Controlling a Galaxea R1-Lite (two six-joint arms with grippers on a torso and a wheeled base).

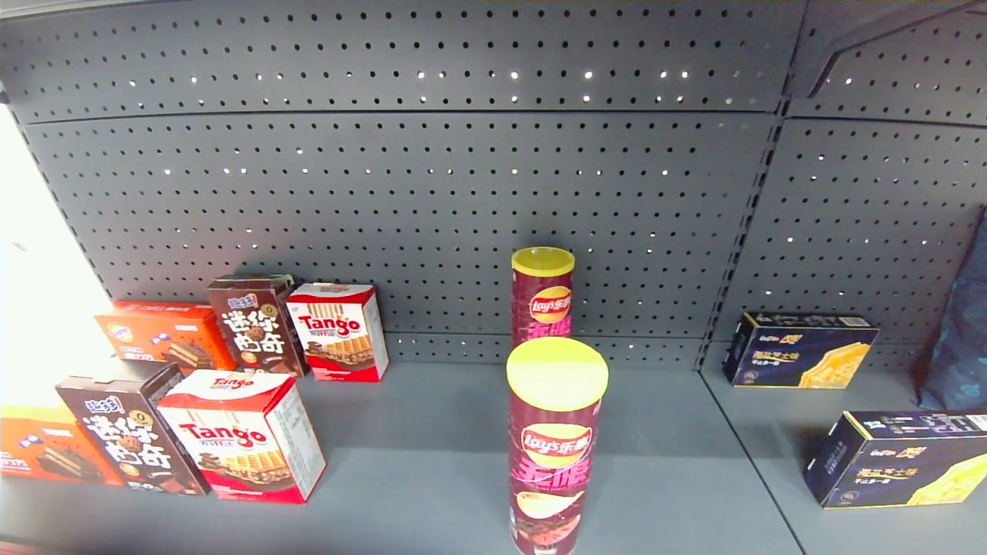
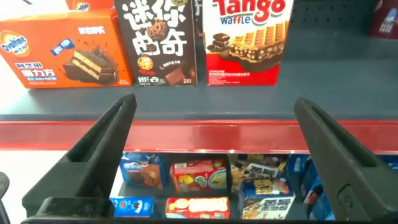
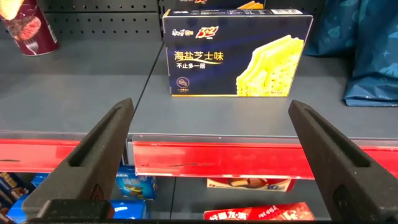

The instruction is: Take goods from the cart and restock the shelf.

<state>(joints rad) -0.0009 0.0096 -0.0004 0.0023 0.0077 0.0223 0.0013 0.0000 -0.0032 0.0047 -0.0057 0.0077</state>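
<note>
- On the grey shelf (image 1: 432,432) ahead of me, near its middle, the front tube (image 1: 555,447) of crisps stands upright close to the edge. The rear tube (image 1: 542,297) stands in line behind it, near the pegboard back (image 1: 432,200).
- To my left on the same shelf, a front row of boxes stands just beside one another: an orange cake box (image 1: 46,451), a dark brown cookie box (image 1: 127,435) and a red-and-white wafer box (image 1: 243,435).
- Behind them, the back row (image 1: 254,324) holds the same three kinds.
- To my right, the front navy box (image 1: 902,459) lies on its long side with the rear navy box (image 1: 798,351) behind it, well apart. A blue bag (image 1: 960,347) sits at the far right.
- My left pincer (image 2: 214,104) hangs before the shelf's red edge strip (image 2: 205,135), facing the front-row boxes. Its fingers are spread wide with nothing between them.
- Packets (image 2: 199,177) sit on the level below that strip.
- My right pincer (image 3: 211,106) is likewise spread and empty, facing the front navy box.
</note>
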